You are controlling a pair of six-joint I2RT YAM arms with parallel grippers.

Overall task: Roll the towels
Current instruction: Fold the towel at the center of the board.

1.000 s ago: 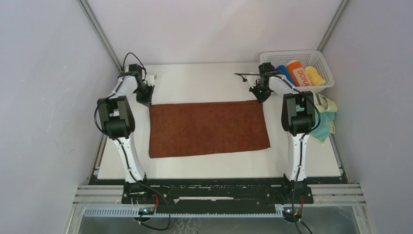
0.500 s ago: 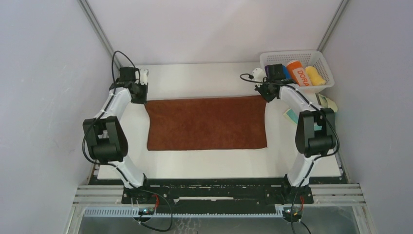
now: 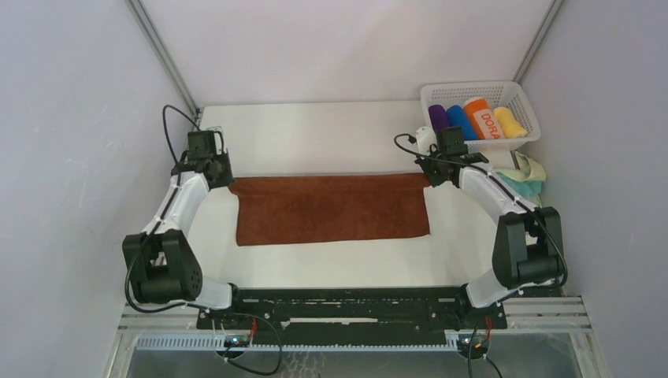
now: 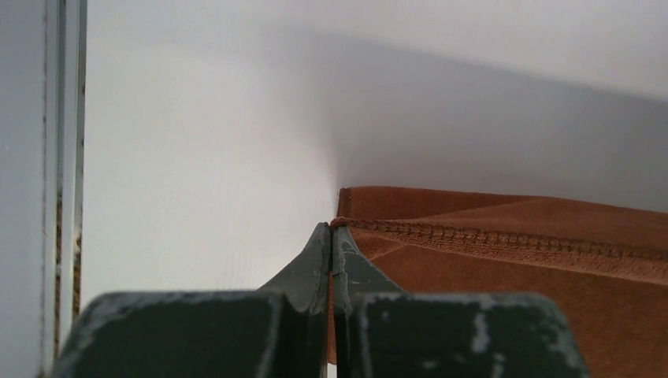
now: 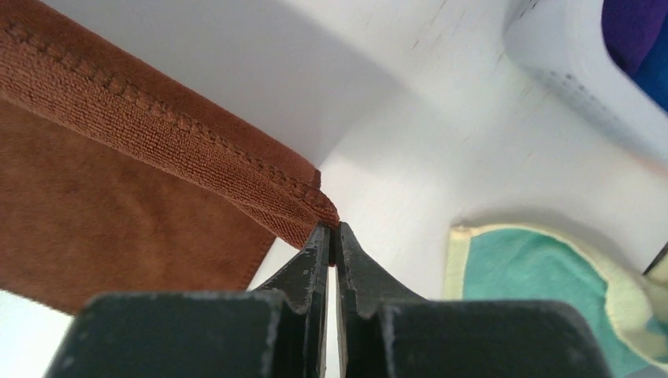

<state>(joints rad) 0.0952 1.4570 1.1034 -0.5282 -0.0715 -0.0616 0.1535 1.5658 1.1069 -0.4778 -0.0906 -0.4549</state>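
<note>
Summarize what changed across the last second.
The left end effector and right end effector carried the far corners of the rust-brown towel toward the arm bases, folding its far edge over; it now looks shorter front to back. Both elbows swung outward. Unchanged: both grips shut on the corners, teal towel, basket.

Matt, napped cloth, stitched hem: rust-brown towel [image 3: 331, 209]; smooth matt white: table [image 3: 315, 142].
</note>
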